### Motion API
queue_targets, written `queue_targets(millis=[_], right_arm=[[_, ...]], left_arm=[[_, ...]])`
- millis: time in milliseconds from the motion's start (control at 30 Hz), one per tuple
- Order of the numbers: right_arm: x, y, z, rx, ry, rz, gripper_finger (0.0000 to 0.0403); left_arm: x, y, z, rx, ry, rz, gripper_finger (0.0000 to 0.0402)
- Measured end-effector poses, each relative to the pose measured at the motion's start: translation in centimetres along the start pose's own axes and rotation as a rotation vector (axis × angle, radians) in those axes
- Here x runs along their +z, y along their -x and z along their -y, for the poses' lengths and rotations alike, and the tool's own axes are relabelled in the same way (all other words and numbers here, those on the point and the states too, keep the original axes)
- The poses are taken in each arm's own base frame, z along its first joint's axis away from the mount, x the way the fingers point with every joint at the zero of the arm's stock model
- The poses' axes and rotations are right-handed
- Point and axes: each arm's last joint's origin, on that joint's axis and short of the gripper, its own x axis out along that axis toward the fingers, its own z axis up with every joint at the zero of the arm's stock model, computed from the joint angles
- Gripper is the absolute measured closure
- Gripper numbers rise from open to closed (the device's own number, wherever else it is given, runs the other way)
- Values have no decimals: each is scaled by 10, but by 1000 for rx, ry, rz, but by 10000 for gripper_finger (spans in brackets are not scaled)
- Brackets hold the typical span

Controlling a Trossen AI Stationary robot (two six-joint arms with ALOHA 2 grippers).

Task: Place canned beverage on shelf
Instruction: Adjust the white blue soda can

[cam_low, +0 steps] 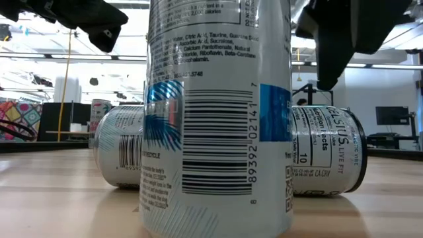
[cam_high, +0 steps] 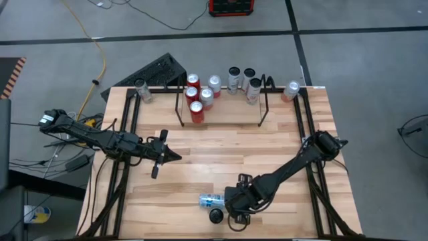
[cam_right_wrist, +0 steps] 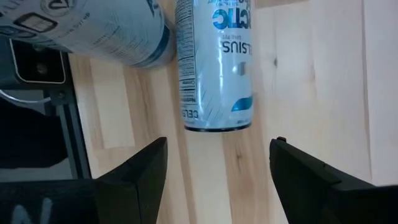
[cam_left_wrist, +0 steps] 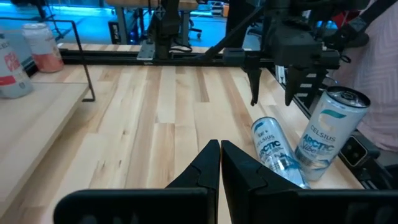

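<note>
glossy metal cans (cam_left_wrist: 275, 149), wooden table (cam_high: 221, 154)

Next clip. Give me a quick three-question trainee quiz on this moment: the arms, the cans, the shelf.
1. True or false: the right gripper is shut on a can.
2. Which arm is nearest the can lying on its side? A) left B) right C) both equally
3. Fill in: the left gripper has its fingers ____.

Key
1. False. Its fingers are open, hovering above the lying can, with nothing between them.
2. B. The right arm reaches down to the table's near edge, where that can lies beside an upright can. The left arm waits over the left side of the table.
3. Shut. Its fingers meet with nothing held.

The shelf at the far edge already holds red and silver cans.
</note>
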Motion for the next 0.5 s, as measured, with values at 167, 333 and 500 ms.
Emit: queue_targets(millis=[167,333,500], right_arm=[[-1,0,0,10,-3,-22,142],[0,0,1,12,-45,-22,142],[3,-1,4,47,-95,-50,142]], left_arm=[[0,0,0,2,-1,0,402],[0,0,0,2,-16,0,402],[0,0,0,3,-40,0,402]])
